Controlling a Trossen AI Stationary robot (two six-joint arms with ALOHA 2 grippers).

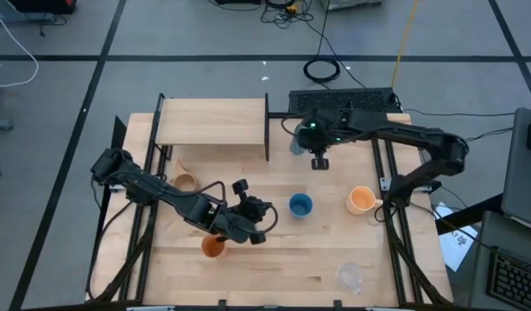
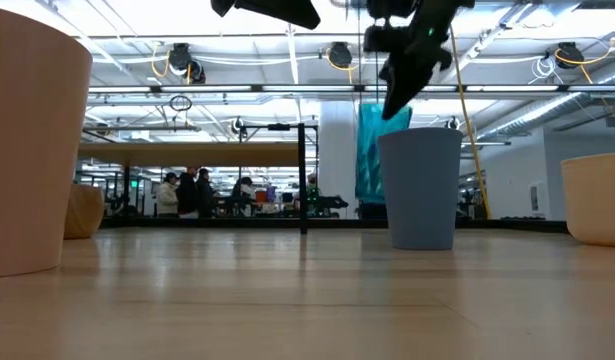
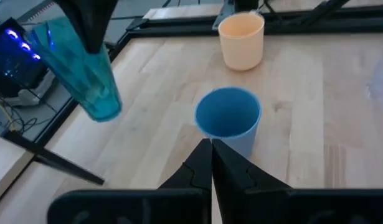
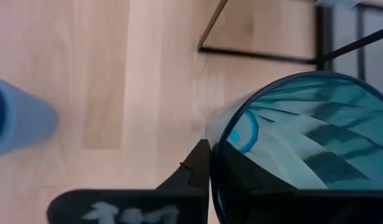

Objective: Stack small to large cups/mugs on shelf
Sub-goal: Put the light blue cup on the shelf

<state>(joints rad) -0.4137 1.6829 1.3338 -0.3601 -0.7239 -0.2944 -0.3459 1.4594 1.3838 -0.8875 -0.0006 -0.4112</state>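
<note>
My right gripper (image 4: 210,152) is shut on the tall translucent teal tumbler (image 3: 82,68), just right of the shelf (image 1: 211,121), a light-wood board in a black frame at the table's far side. My left gripper (image 3: 211,149) is shut and holds nothing; it hangs above the table just left of the blue cup (image 1: 300,206). The orange cup (image 1: 213,246) stands under the left arm, and the tan mug (image 1: 186,183) stands in front of the shelf. The peach-orange mug (image 1: 362,199) stands to the right of the blue cup. My right gripper pinches the tumbler's wall at its rim (image 4: 223,144), one finger outside and the other inside the open mouth. The fingers come from above, slanting down. The tumbler hangs tilted below them, its base (image 3: 104,112) clear of the table.
A clear cup (image 1: 350,276) stands near the table's front right. Black frame rails run along the table's left and right sides. Cables and a dark box lie behind the far edge. People stand far off in the room.
</note>
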